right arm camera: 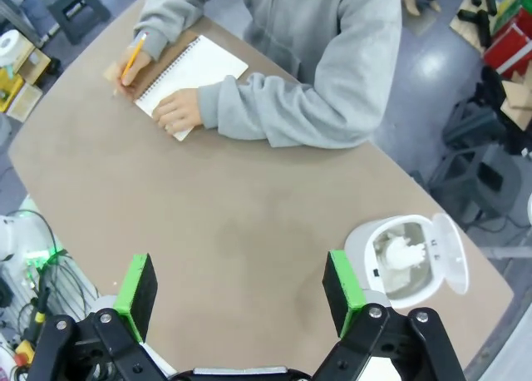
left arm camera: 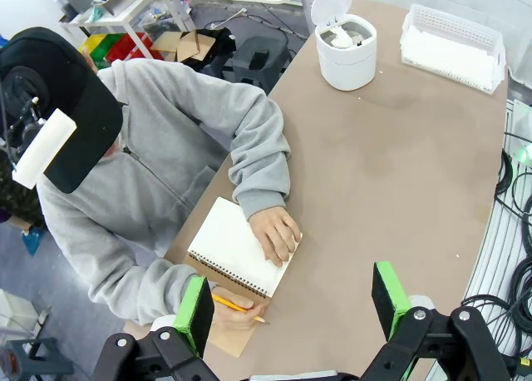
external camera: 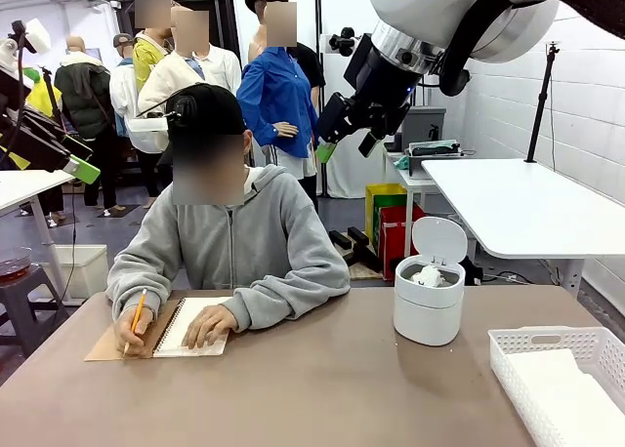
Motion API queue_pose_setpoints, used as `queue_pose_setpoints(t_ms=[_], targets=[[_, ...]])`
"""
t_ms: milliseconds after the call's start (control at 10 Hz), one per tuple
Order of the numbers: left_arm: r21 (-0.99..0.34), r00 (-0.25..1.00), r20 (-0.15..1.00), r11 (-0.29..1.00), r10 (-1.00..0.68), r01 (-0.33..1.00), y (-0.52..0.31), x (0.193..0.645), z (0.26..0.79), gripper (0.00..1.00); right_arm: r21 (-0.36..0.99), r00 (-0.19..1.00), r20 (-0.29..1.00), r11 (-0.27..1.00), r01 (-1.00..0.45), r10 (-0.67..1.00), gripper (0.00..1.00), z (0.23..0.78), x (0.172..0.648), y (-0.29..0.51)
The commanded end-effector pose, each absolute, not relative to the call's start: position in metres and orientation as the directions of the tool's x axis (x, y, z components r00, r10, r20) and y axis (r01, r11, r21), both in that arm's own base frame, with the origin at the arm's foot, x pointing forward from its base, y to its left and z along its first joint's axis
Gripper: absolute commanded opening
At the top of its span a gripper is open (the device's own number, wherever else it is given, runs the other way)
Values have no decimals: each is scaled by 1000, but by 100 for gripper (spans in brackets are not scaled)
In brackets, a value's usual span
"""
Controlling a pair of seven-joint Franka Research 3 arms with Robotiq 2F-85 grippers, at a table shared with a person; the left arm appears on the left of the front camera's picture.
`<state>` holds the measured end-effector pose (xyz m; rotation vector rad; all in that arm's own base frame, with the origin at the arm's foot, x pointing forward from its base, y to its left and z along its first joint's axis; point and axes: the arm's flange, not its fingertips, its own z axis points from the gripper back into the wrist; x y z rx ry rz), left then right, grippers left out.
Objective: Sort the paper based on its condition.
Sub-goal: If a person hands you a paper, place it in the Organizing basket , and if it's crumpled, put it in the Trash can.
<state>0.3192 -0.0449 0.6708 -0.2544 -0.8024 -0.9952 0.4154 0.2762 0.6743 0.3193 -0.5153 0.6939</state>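
Flat white sheets of paper [external camera: 568, 396] lie in the white lattice basket [external camera: 508, 345] at the table's right front; the same basket [left arm camera: 453, 33] sits far off in the left wrist view. Crumpled paper wads [external camera: 427, 274] fill the small white bin [external camera: 428, 320] with its lid flipped up; the wads [right arm camera: 399, 253] also appear in the bin [right arm camera: 366, 239] below the right wrist. My right gripper [external camera: 347, 146] hangs high above the table, open and holding nothing [right arm camera: 239, 283]. My left gripper [external camera: 83, 159] is raised at the far left, open and holding nothing [left arm camera: 291, 306].
A person in a grey hoodie [external camera: 249, 242] sits at the far side, writing with a yellow pencil [external camera: 135, 320] in a spiral notebook [external camera: 190, 328] under one hand. Bare brown tabletop [external camera: 312, 388] spans the middle. Another white table [external camera: 527, 198] stands behind on the right.
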Motion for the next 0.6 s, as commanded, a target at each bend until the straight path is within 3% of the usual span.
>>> queue_pose_setpoints(t_ms=[0, 500], targets=[[149, 289, 708, 537, -644, 830, -44, 319, 670, 100, 119, 662, 544, 733, -670, 516, 100, 674, 417, 275], [149, 289, 708, 537, -644, 830, -44, 319, 670, 100, 119, 662, 544, 733, -670, 516, 100, 674, 417, 275]])
